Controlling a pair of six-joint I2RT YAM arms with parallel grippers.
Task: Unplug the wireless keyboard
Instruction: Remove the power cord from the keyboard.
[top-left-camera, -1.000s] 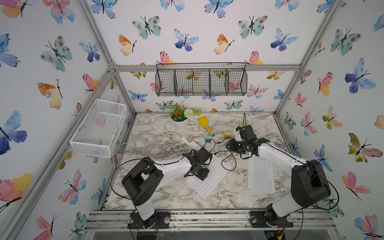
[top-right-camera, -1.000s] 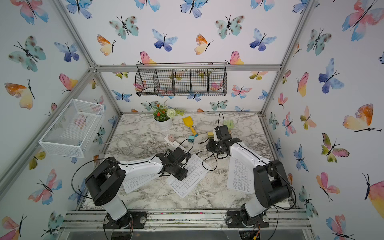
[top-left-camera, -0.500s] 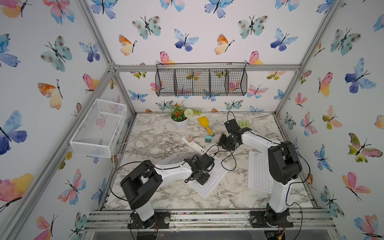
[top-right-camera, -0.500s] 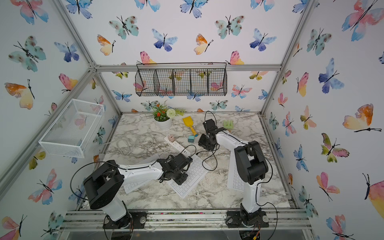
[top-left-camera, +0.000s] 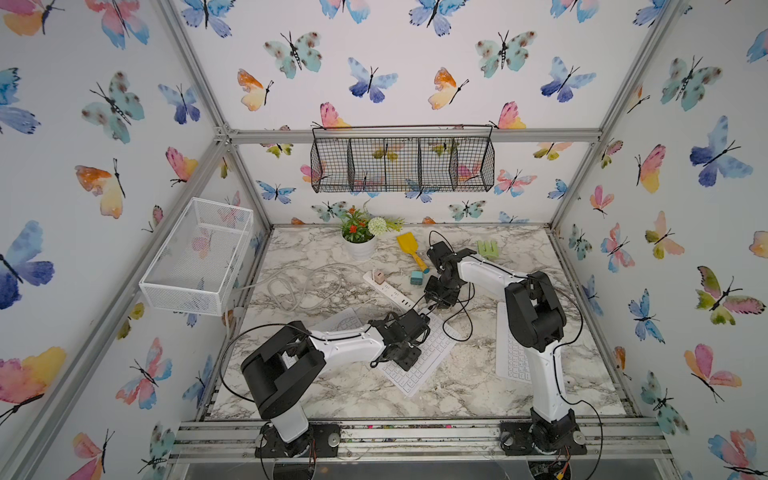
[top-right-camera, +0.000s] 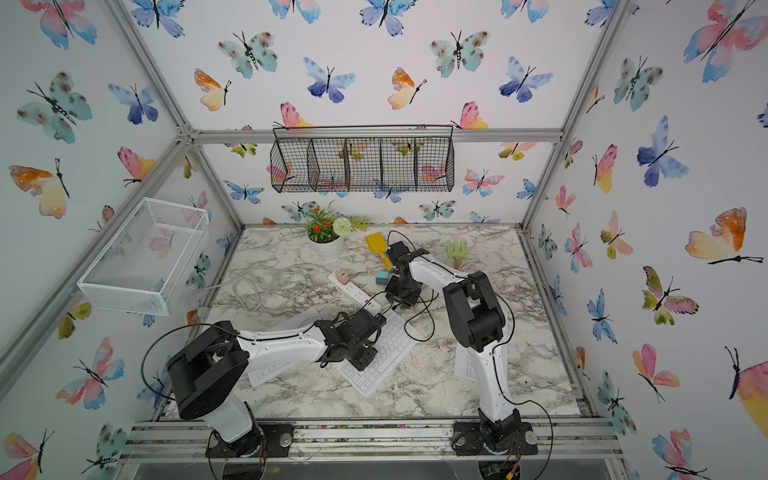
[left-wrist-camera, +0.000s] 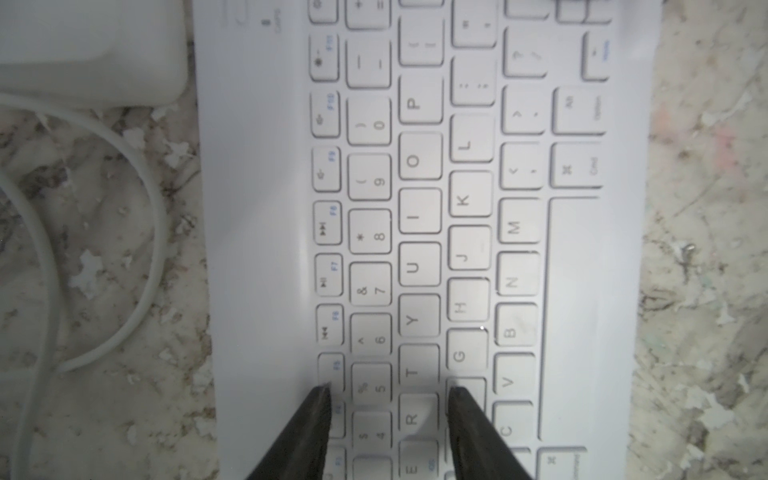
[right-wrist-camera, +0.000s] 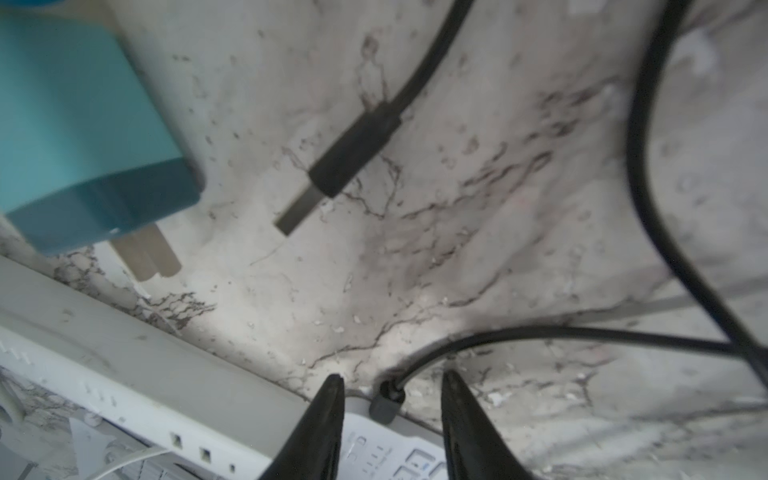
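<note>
The right tool (right-wrist-camera: 392, 374) is partly open and holds nothing. Its two black fingers stand on either side of the small dark plug (right-wrist-camera: 385, 402) that sits in the edge of the wireless keyboard (right-wrist-camera: 395, 451). There is a gap on each side, so the plug is framed but not yet gripped. This is the change of the last second: before, this tool was farther back on the bench, near the green toy rake (top-left-camera: 488, 249). Now it has come forward and down to the far corner of the keyboard, and its fingers have opened a little. The left tool (left-wrist-camera: 388, 388) has stayed in place. Its fingers are somewhat apart, with the tips on or just above the keys near 5 and G, and they grasp nothing; I judge that it steadies the keyboard. From the plug the black cable (right-wrist-camera: 582, 332) runs away over the marble bench (right-wrist-camera: 498, 228). Its USB end (right-wrist-camera: 332, 170) lies free beside the teal charger (right-wrist-camera: 83, 124), near the white power strip (right-wrist-camera: 145, 365). So the approach seems finished; closing on the plug and pulling it straight out is what remains.
</note>
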